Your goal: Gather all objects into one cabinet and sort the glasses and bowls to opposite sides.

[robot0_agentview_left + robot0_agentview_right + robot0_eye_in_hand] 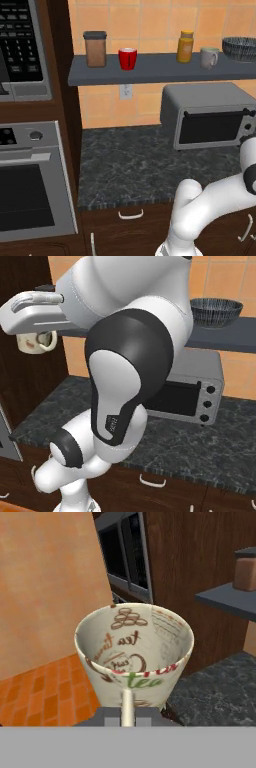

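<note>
- Closest to the hand camera is a printed mug (pixel 132 647), its open mouth facing the lens, with "tea" lettering inside and out.
- My pincer (pixel 128 713) is pressed together on the mug's thin cream handle, one finger on each side of it.
- From the right base view the same mug (pixel 31 342) hangs under my hand, off the counter (pixel 200 451), in front of dark wood.
- Beyond the mug in the hand view stand a dark wood panel (pixel 200 562) and a built-in microwave (pixel 125 552); an orange tiled floor (pixel 40 687) lies to one side.
- On the grey shelf (pixel 150 70), from left to right: a brown canister (pixel 95 49), a red mug (pixel 127 59), a yellow jar (pixel 185 47), a pale mug (pixel 209 58) and a patterned bowl (pixel 240 48) at the far right.
- These five stand apart from one another, the jar and pale mug close together.
- A toaster oven (pixel 210 117) sits on the counter right under the shelf's right half.
- A wall oven (pixel 30 180) fills the left, beside the counter.
- My own arm blocks most of the shelf in the right base view.
</note>
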You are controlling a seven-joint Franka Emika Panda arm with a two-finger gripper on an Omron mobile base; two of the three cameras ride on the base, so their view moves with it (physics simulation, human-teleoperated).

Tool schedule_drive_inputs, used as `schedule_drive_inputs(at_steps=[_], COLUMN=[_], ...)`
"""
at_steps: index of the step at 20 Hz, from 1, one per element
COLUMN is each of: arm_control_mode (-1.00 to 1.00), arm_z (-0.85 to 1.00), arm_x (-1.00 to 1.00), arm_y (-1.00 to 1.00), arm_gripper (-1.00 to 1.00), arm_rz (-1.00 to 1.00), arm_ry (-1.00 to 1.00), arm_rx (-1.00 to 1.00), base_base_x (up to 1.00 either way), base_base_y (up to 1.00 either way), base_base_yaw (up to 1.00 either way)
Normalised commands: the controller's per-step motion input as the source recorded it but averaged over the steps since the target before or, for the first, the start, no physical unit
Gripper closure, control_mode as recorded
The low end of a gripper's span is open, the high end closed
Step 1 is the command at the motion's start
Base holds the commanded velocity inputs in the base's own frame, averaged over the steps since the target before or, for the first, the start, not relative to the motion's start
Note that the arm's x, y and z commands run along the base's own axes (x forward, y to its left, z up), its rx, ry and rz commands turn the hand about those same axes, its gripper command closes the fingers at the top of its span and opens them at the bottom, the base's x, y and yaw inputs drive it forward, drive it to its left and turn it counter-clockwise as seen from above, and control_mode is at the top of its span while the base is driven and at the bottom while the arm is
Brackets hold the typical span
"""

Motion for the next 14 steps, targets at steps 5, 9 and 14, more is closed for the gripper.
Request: schedule_drive_inputs(at_steps=[5, 9, 14], arm_control_mode=[1.00, 1.00, 1.00], arm_z=[0.00, 0.00, 0.00], arm_x=[0.00, 0.00, 0.00], arm_y=[0.00, 0.00, 0.00], arm_gripper=[1.00, 1.00, 1.00], arm_rz=[0.00, 0.00, 0.00], arm_ry=[0.00, 0.00, 0.00], arm_rx=[0.00, 0.00, 0.00], base_base_x=[1.00, 0.63, 0.00], base_base_y=[0.07, -0.15, -0.02], base_base_yaw=[0.00, 0.01, 0.08])
